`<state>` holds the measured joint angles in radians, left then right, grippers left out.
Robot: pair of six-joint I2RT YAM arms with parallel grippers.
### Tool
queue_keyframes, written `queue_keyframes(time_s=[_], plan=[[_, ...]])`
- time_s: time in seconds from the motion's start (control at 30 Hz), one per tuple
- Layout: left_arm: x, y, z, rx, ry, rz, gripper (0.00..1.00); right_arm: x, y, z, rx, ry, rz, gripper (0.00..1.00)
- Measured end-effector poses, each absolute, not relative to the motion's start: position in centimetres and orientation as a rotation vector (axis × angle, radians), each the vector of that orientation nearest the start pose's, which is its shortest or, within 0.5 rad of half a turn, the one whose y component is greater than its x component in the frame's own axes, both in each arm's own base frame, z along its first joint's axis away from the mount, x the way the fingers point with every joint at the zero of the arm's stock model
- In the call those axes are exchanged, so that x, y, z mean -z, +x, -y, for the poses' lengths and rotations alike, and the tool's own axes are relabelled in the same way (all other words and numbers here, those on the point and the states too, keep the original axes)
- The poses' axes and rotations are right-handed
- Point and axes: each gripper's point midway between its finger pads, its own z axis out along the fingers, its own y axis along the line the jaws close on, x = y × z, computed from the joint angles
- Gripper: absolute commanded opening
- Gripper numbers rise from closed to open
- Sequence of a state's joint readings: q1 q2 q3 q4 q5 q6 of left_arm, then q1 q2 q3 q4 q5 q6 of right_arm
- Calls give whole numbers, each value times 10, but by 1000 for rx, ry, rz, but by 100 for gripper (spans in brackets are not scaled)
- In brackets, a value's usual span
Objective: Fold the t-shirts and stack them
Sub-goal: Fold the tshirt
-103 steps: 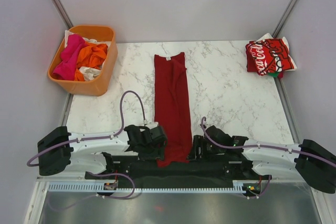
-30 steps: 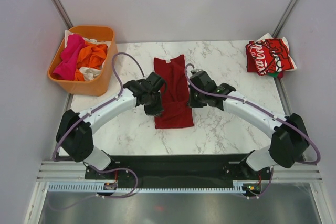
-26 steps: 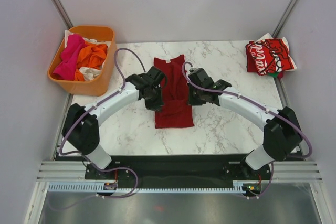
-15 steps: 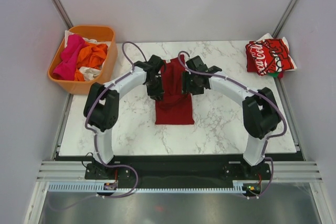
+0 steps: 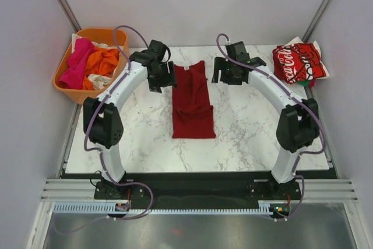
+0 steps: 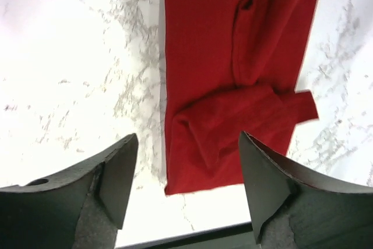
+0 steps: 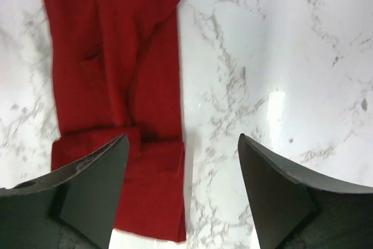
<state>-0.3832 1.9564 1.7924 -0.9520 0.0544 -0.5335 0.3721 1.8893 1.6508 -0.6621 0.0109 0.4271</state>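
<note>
The dark-red t-shirt (image 5: pixel 192 102) lies flat mid-table as a narrow strip, with one end folded back over itself. It shows in the left wrist view (image 6: pixel 233 56) and the right wrist view (image 7: pixel 113 68). My left gripper (image 5: pixel 162 79) hangs open and empty just left of the shirt's far end, above the marble (image 6: pixel 187 139). My right gripper (image 5: pixel 225 74) hangs open and empty just right of the far end (image 7: pixel 182 139). A folded bright red Coca-Cola t-shirt (image 5: pixel 299 62) lies at the far right corner.
The orange tub (image 5: pixel 109 95) at the far left holds pink (image 5: pixel 76 62), orange (image 5: pixel 103 60) and white tees. Metal frame posts run along both back sides. The black base rail lies along the near table edge (image 5: pixel 192 174).
Both arms swept from the near edge to the far end, carrying the shirt's near hem over itself. The shirt is now shorter, and both grippers have let go and moved apart.
</note>
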Motion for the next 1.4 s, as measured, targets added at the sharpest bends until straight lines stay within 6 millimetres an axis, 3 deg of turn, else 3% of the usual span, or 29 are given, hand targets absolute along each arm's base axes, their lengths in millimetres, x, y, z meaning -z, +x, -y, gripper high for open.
queue_keyframes(time_s=[0.07,0.1,0.23,0.33,0.47,0.57,0.7,0.9,1.1,1.4], plan=[[-155,389,191,332,-177,-2695,68,-160,423,-192,-392,40,-2474,71],[-164,376,188,326,-163,-2679,65,-164,410,-195,-433,19,-2471,57],[-174,325,204,368,-43,-2648,53,-156,358,-215,-587,-76,-2498,24],[-152,293,223,438,53,-2652,49,-126,329,-231,-664,-118,-2575,19],[-95,269,222,458,46,-2729,48,-101,301,-249,-736,-152,-2668,21],[-64,263,220,451,14,-2775,46,-96,298,-267,-807,-175,-2670,21],[-45,271,227,463,-2,-2778,44,-83,291,-292,-859,-221,-2700,21],[-36,275,230,476,-3,-2761,43,-64,286,-304,-860,-226,-2748,21],[-23,261,221,458,-19,-2783,42,-50,285,-307,-839,-223,-2778,21],[-20,251,213,464,-49,-2765,41,-42,309,-320,-807,-228,-2762,21]])
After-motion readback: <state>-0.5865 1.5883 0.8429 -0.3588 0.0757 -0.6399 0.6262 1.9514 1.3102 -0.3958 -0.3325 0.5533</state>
